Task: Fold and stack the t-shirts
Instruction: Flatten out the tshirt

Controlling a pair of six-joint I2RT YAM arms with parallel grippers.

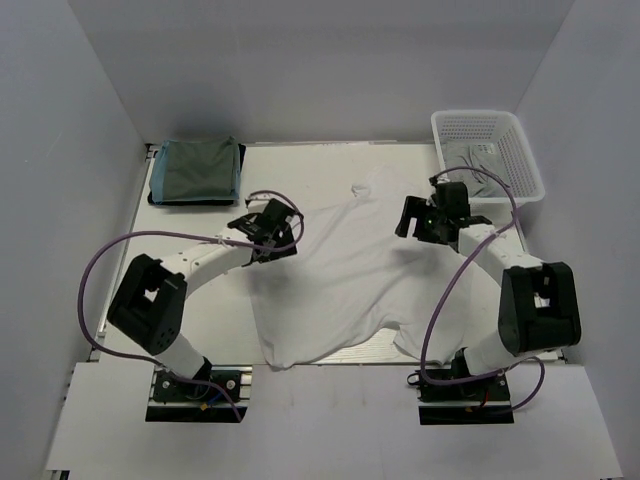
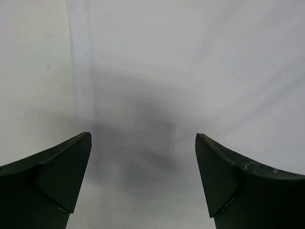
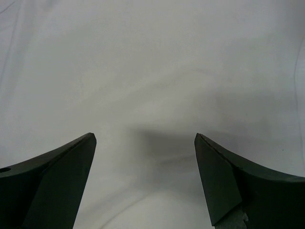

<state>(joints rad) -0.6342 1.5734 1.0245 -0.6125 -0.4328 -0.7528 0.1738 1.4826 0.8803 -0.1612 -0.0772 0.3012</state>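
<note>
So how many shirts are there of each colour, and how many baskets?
White shirt: 1
Teal-green shirt: 1
Grey shirt: 1 that I can make out
White basket: 1
Total: 4 things

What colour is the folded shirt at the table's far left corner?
The folded shirt is teal-green, clearest from top external.

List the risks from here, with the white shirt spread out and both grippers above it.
1. The left gripper and right gripper hang open over flat, smooth parts of the white t-shirt. Closing there may pinch nothing, or it may catch both layers.
2. The shirt lies skewed and wrinkled, with its hem at the near edge of the table. A pull may drag it off or leave the fold crooked.
</note>
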